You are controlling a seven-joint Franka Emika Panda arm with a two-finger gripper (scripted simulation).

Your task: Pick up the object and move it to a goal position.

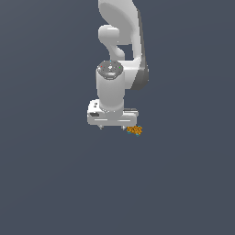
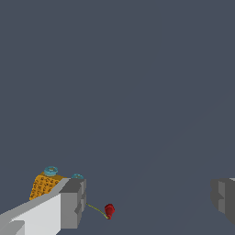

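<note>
The white robot arm [image 1: 120, 55] hung down over a plain dark grey floor [image 1: 46, 183], its wrist pointing straight down, with the claw [image 1: 114, 127] at the lower end of it. In the wrist view the claw [image 2: 149, 202] stood wide open: one grey fingertip [image 2: 73, 202] showed on one side and the other fingertip [image 2: 224, 198] at the opposite edge, with a broad stretch of bare floor between them. Nothing was held between the fingers.

The object [image 1: 135, 130], a tiny orange knobbly cluster with a teal speck on it, lay at the exterior view's right of the claw, just beside its right end and slightly lower in the picture. Whether it touched the claw could not be told from that view. In the wrist view the object [image 2: 44, 183] sat outside the open fingers, partly hidden behind the nearer finger, with small teal rings on its upper side. It was not between the fingertips.

A small red marker [image 2: 109, 210] showed in the wrist view within the gap, close to the nearer fingertip, with a thin pale line running from it toward that finger. It was well apart from the other fingertip
</note>
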